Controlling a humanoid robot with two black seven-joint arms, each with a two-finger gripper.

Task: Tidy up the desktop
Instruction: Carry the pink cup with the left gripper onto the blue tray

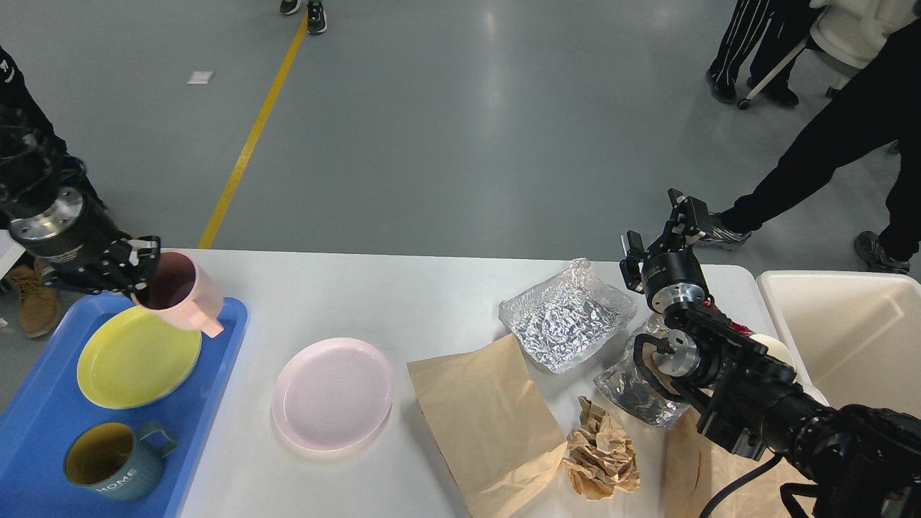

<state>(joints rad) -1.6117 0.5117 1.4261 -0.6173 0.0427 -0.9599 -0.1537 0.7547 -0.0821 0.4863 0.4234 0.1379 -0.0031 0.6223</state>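
Observation:
The white desktop (403,302) spans the view. My left gripper (138,282) is shut on the rim of a pink mug (181,293) and holds it tilted in the air above the far edge of the blue tray (43,424), over the yellow plate (137,360). An empty pink plate (333,393) lies on the desktop. My right gripper (665,226) is open and empty, raised above the crumpled silver foil (565,316) at the right.
A blue-green mug (111,467) stands on the tray's near part. A flat brown paper bag (489,424), crumpled brown paper (601,453) and a foil pouch (637,388) lie near the front. A cream bin (849,338) stands at the right. People stand beyond the table.

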